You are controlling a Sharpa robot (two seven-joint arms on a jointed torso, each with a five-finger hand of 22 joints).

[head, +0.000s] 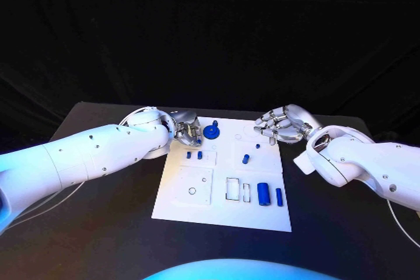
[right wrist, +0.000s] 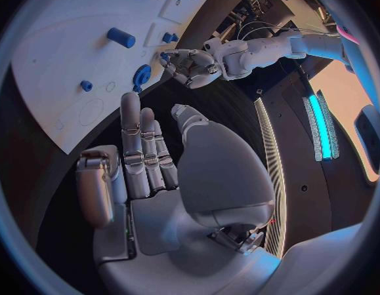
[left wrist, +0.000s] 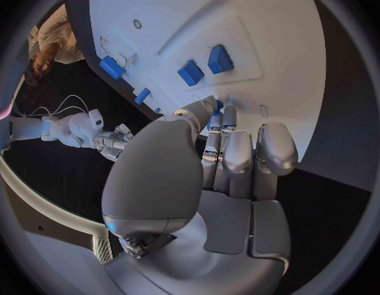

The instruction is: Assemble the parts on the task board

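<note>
Arms enter from both sides of the black tabletop (head: 105, 225), hands apart at the far corners of the white task board (head: 263, 216). Left robot hand (head: 186, 132) sits at the board's far-left corner, about 11 o'clock from board centre, palm turned toward the board, fingers curled inward next to a round blue gear-like part (head: 213, 132) just beside it. Left wrist view shows fingertips (left wrist: 216, 106) closed on something small and blue, gripped above the board surface. Right robot hand (head: 281, 126) hovers at the board's far-right corner, about 1 o'clock, fingers close together and slightly bent, holding nothing; in the right wrist view its fingers (right wrist: 132, 121) stretch out over the board edge.

Parts on the board: two small blue blocks (head: 193, 154) side by side at 10 o'clock from centre, a short blue cylinder (head: 246, 158) near centre, a tiny blue peg (head: 257, 146) just beyond it, a blue block (head: 263, 191) and a slim blue bar (head: 279, 197) at 4 o'clock, beside a rectangular cutout (head: 233, 189). A raised square panel (head: 196, 186) with small holes lies at 8 o'clock.

No writing or labels legible on the board, parts or arms.
</note>
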